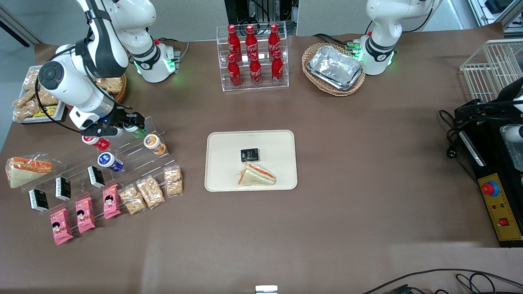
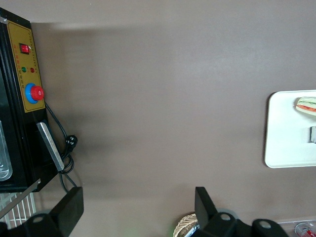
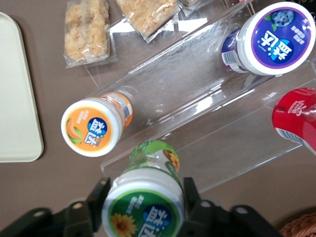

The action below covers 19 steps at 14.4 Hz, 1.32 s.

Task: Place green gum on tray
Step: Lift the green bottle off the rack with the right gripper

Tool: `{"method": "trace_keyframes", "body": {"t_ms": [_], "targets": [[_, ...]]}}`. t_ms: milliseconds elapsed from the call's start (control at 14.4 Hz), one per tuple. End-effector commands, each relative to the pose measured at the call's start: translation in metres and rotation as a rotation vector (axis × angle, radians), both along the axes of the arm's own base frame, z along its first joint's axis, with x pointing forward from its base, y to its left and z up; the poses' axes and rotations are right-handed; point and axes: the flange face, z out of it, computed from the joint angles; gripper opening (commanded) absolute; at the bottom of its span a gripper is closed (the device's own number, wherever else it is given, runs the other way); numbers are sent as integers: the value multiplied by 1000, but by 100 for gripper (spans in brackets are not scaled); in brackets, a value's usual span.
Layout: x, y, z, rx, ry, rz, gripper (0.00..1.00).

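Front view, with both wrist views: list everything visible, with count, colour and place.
green gum: 1, green, between the gripper fingers at the clear stepped rack
other gum bottles: 3, orange, blue, red, on the rack
tray: 1, cream, mid-table, holding a sandwich and a black box
cola bottles: 6, red, clear stand
foil trays: silver, wicker basket
pink packets: 3, nearest the front camera
control box: yellow-black, parked arm's end
gripper: 1, black, around the green gum

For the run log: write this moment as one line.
step: grasp | gripper around green gum at acrylic rack, fingers either side, contact unclear | tray: holds sandwich, black packet; gum not placed
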Motion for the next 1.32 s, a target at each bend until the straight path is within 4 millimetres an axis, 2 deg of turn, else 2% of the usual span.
{"method": "trace_keyframes", "body": {"t_ms": [0, 138, 277, 692, 831, 1038, 1108, 1246], "targets": [[1, -1, 8, 3, -25, 13, 42], [7, -3, 17, 7, -30, 36, 41], [20, -8, 38, 12, -26, 54, 41], [80, -27, 137, 26, 84, 94, 42], [94, -25, 167, 25, 111, 101, 42], [109, -26, 201, 13, 140, 109, 42], [112, -25, 205, 13, 147, 107, 42], [111, -15, 196, 19, 169, 95, 42]]}}
